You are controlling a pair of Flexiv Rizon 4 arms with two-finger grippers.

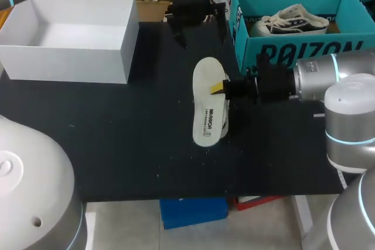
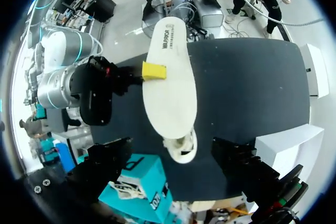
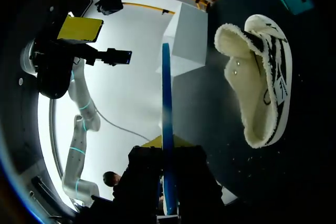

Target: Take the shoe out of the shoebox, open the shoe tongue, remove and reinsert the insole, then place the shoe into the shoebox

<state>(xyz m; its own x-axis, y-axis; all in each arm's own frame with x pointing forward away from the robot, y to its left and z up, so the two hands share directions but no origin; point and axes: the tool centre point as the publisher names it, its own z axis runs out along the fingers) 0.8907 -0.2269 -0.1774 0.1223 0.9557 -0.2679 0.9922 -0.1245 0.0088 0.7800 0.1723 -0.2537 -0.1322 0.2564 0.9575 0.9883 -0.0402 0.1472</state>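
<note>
A white insole [image 1: 208,106] hangs flat above the black table, with my right gripper [image 1: 220,88] shut on its edge near the middle. In the right wrist view the insole [image 3: 166,103] shows edge-on with a blue underside, between the yellow tips of that gripper [image 3: 167,148]. Below it a white fleece-lined shoe [image 3: 262,77] stands upright on the table; only its end [image 2: 181,148] shows under the insole [image 2: 170,77] in the left wrist view. My left gripper [image 1: 196,19] hangs open and empty above the table's far side, beyond the insole. The teal shoebox [image 1: 293,48] stands at the right.
A second shoe [image 1: 290,20] lies inside the teal shoebox [image 2: 152,179]. An open white box [image 1: 70,57] stands at the table's far left. The black mat [image 1: 117,139] covers the front and left of the table.
</note>
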